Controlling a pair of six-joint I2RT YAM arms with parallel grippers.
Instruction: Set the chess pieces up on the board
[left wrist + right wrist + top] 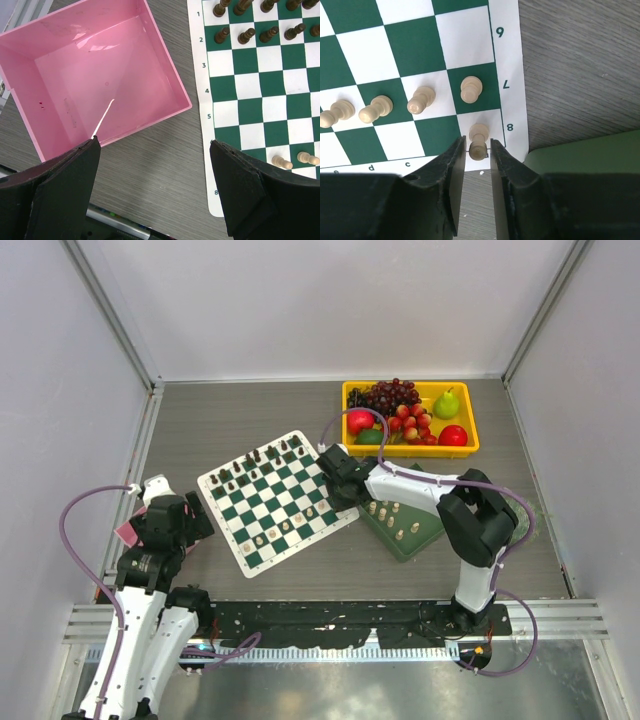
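Cream piece (478, 134): likely light, hard, smooth, easily tipped; best taken at the narrow neck. Stands upright on the corner square of the board (465, 40), between the nearly closed jaws of the right claw (477, 147); cannot tell whether they pinch it. Left claw (155, 145): wide open, empty.

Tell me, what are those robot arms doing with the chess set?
They're setting up the chessboard. The right gripper has its fingers close around a cream piece standing on the board's corner square. More cream pieces wait on the green tray. The dark pieces are already lined up. The left gripper hangs open and empty by a pink box.
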